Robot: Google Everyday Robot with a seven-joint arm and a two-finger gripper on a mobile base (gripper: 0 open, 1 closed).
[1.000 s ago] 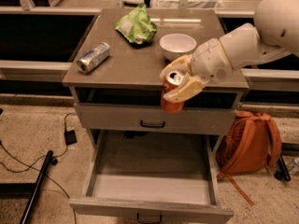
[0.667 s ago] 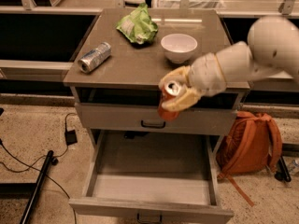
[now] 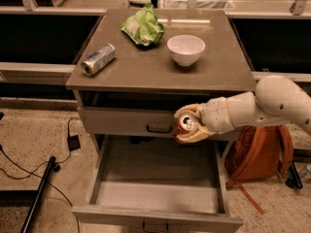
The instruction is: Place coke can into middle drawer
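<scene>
On the desk top (image 3: 146, 72), a can (image 3: 98, 59) lies on its side by the left edge. A crumpled bag (image 3: 143, 26) sits near the rear edge, with a bowl (image 3: 186, 49) to its right and nearer the front. Below the front edge, my gripper (image 3: 183, 125) clasps the coke can (image 3: 186, 122) before the closed drawer front (image 3: 121, 121), over what looks like the right rear of the pulled-out middle drawer (image 3: 155, 218). A backpack (image 3: 257, 152) stands on the floor right of the desk.
</scene>
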